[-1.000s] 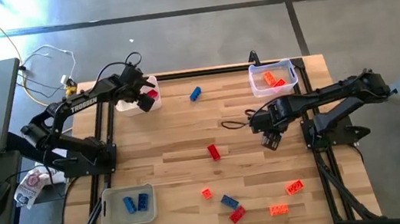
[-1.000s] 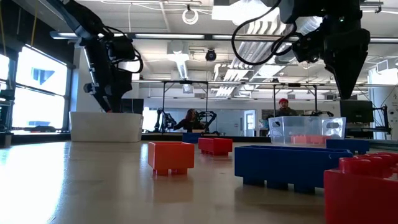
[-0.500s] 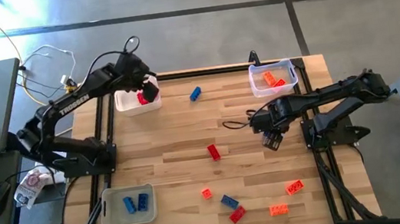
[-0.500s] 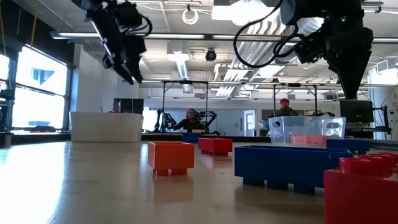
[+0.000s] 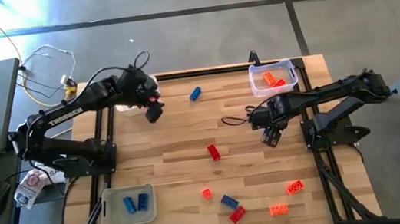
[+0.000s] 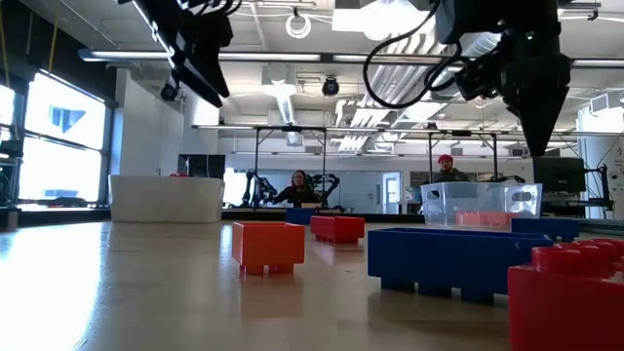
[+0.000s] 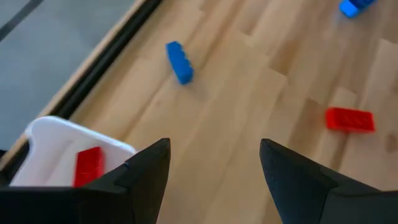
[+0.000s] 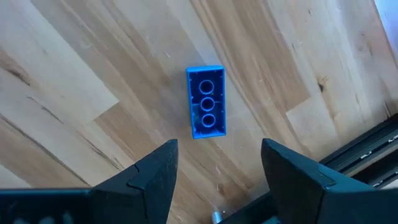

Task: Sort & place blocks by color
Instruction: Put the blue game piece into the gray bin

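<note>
The right pincer hung released and empty, with a blue block on the wood just ahead of its fingers. An off-centre descent could knock that block skidding away. The left pincer, also released and empty, had swung off the white tray since the earlier frame.

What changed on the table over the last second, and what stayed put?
The left gripper lifted out of the white tray at the back-left corner and swung out over the table, open and empty; a red block lies in that tray. The right gripper edged slightly and holds nothing. The loose blocks and the other trays stayed put.
</note>
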